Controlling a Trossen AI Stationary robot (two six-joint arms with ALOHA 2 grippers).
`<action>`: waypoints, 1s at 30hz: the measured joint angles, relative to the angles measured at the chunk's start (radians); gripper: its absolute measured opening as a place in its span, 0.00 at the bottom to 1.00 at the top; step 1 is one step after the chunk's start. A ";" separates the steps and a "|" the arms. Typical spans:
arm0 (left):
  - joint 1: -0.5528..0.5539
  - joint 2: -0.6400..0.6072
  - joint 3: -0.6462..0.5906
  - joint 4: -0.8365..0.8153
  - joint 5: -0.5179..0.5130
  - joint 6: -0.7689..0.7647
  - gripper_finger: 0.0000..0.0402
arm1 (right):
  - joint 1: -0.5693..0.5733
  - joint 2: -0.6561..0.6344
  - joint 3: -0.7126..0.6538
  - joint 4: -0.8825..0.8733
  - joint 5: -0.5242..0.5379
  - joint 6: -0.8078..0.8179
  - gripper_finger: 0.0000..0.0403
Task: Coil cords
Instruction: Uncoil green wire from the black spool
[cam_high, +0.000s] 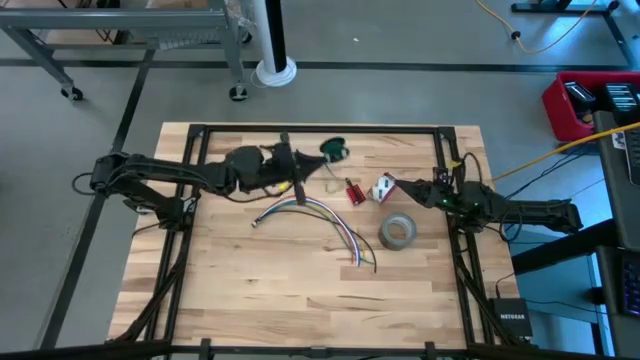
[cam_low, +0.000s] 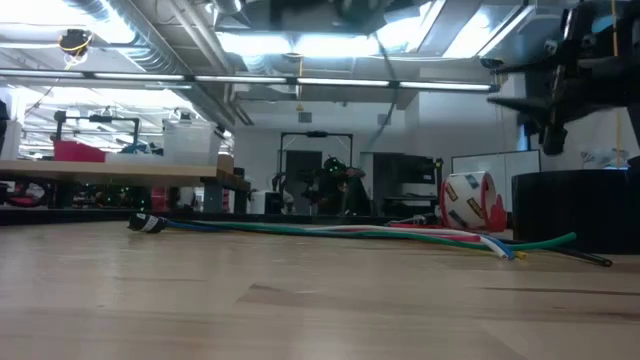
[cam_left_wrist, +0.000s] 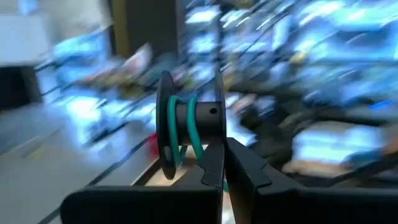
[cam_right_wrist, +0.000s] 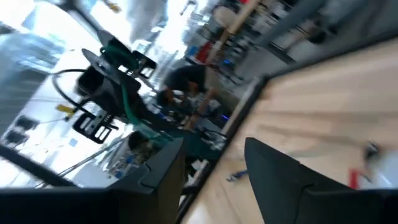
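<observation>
A bundle of cords lies flat across the wooden table, running from a dark end at the left to loose white, green and dark tips at the right. Just behind it on the right stands a red-and-white piece, next to a dark block. A dark arm hangs at upper right. Benches and shelving fill the room behind.

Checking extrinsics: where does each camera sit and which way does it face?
High: overhead, straight down on table; both arms show.
Low: table-top level, across cord bundle into room; one arm above.
Left wrist: past own shut fingers at spool of green wire.
Right wrist: past own open fingers toward left arm.
Shared: high and low both see the cord bundle.
</observation>
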 joint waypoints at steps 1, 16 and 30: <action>-0.006 0.001 -0.001 0.034 0.009 -0.002 0.00 | 0.000 0.000 0.000 0.023 -0.004 -0.023 0.43; -0.034 0.014 -0.347 0.771 -0.079 -0.221 0.00 | 0.000 0.000 0.000 0.093 -0.005 -0.108 0.43; -0.045 0.524 -0.179 1.073 -0.005 -0.391 0.00 | 0.000 0.051 0.025 0.151 0.034 -0.202 0.43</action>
